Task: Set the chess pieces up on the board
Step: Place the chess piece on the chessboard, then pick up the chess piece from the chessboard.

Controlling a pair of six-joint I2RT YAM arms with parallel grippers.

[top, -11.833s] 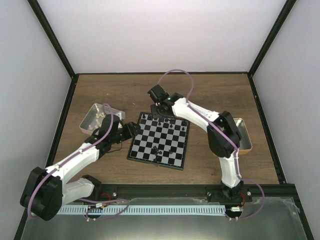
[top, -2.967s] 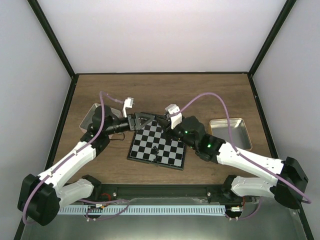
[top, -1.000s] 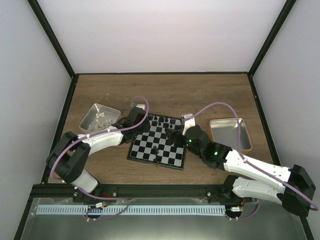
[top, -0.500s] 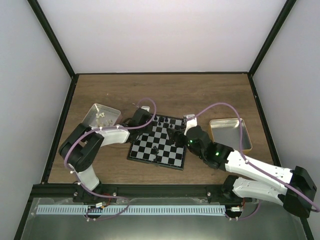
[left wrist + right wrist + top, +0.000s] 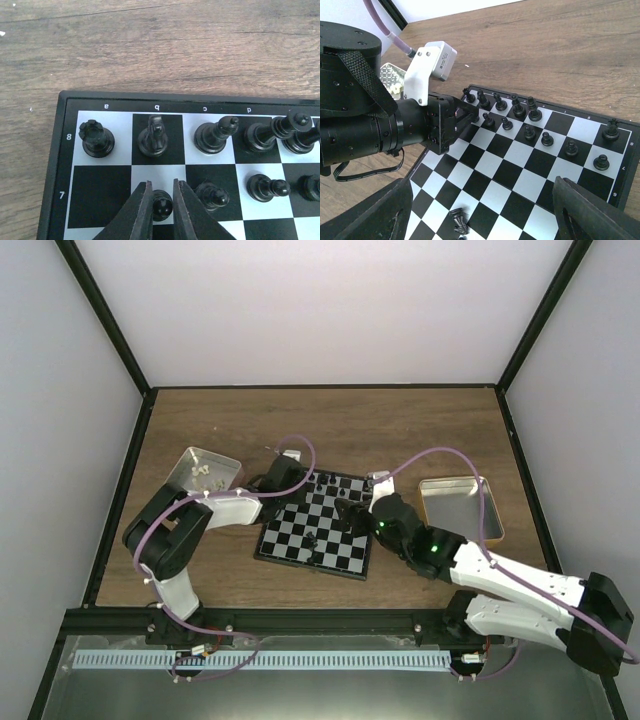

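The board [image 5: 345,558] lies mid-table with black chess pieces along its far edge. In the left wrist view a rook [image 5: 97,138], a knight [image 5: 154,136] and a bishop [image 5: 215,135] stand on the back row, with pawns [image 5: 212,195] on the row in front. My left gripper [image 5: 162,200] [image 5: 298,483] is low at the board's far left corner. Its jaws are slightly parted around a pawn [image 5: 161,204] that stands on its square. My right gripper [image 5: 482,215] [image 5: 350,515] hovers wide open over the board, holding nothing. A black knight [image 5: 460,222] lies tipped over on the near squares.
A tin [image 5: 200,472] with small white pieces sits left of the board, close behind the left arm. A tan-rimmed tin [image 5: 460,505] sits to the right. The two wrists are about a board's width apart, the left at the board's far left corner and the right just off its right edge.
The left gripper has slid right onto the board's far left corner, and its jaws have parted a little around the pawn. The right arm has barely moved.
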